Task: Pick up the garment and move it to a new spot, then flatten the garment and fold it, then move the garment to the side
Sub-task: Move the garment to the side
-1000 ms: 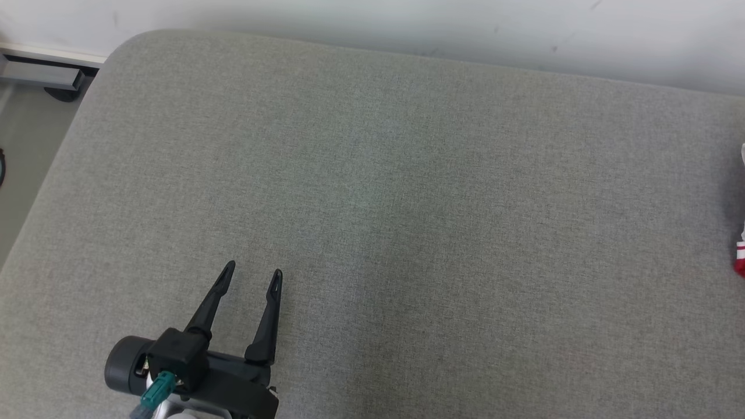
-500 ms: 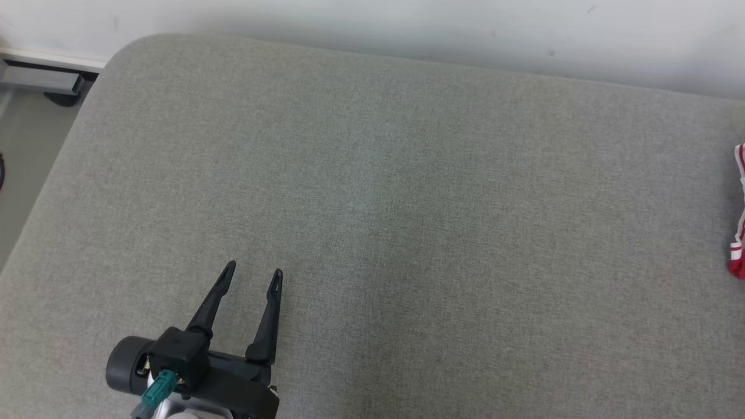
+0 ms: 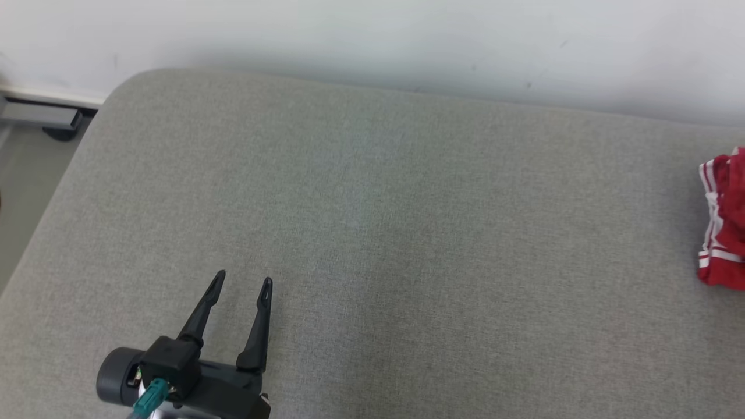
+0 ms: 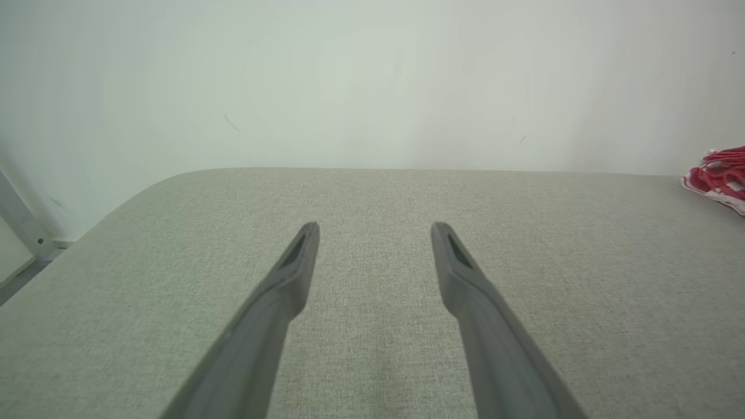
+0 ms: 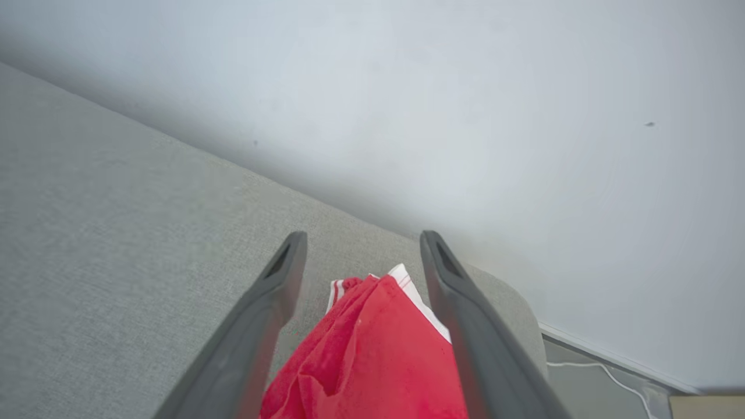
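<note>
The left hand [image 3: 243, 277] hovers spread and empty over the bare grey surface [image 3: 407, 203], probably idle for now, while at the far right end the red garment [image 3: 724, 221] lies between the parted fingers of the right hand [image 5: 364, 235], which grips nothing, apparently because the garment belongs at that side.

You're looking at a grey upholstered bench [image 3: 407, 203]; the red, white-striped garment [image 3: 724, 221] lies bunched near its far right corner.
</note>
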Robot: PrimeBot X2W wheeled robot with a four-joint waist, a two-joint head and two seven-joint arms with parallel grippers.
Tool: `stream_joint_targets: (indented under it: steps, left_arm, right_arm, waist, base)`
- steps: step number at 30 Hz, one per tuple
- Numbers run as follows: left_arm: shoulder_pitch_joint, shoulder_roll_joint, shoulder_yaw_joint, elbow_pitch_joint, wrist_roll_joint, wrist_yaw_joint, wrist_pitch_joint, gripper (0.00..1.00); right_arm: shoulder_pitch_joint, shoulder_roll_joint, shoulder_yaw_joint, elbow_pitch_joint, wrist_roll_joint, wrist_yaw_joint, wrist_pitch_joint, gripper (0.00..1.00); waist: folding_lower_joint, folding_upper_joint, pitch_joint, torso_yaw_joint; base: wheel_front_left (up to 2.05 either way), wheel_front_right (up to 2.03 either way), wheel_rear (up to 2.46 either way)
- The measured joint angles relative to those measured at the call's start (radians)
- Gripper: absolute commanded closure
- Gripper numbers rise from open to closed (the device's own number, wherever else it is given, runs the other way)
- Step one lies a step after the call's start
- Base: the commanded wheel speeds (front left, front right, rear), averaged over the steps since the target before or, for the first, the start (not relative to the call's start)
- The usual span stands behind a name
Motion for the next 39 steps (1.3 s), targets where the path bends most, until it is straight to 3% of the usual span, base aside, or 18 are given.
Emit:
stream_joint_targets:
  steps: [9, 14, 20, 28, 39]
  left_arm:
    - [0.039, 0.019, 0.023, -0.015, 0.000, 0.014, 0.000, 0.00]
    - [0.053, 0.030, 0.032, -0.023, 0.000, 0.022, 0.000, 0.00]
    - [0.074, 0.040, 0.046, -0.042, 0.001, 0.037, 0.000, 0.00]
    - [0.106, 0.051, 0.076, -0.070, 0.000, 0.061, 0.000, 0.00]
    - [0.136, 0.069, 0.105, -0.096, -0.002, 0.085, 0.000, 0.00]
  right_arm:
    - [0.087, 0.073, -0.081, -0.002, 0.099, 0.000, -0.350, 0.00]
    - [0.122, 0.125, -0.095, 0.000, 0.097, 0.000, -0.446, 0.00]
    - [0.170, 0.183, -0.154, -0.044, 0.072, 0.000, -0.474, 0.00]
    - [0.364, 0.234, -0.475, -0.193, -0.098, 0.000, -0.476, 0.00]
    - [0.634, 0.365, -0.745, -0.363, -0.311, 0.000, -0.476, 0.00]
  waist:
    - [-0.0001, 0.0000, -0.059, -0.036]
    - [-0.0001, 0.0000, -0.082, -0.062]
    - [-0.0002, 0.0000, -0.108, -0.096]
    - [0.0000, 0.0001, -0.135, -0.153]
    - [0.0000, 0.0002, -0.165, -0.216]
  base:
    - [0.00, 0.00, 0.00]
    - [0.00, 0.00, 0.00]
    - [0.00, 0.00, 0.00]
    - [0.00, 0.00, 0.00]
    - [0.00, 0.00, 0.00]
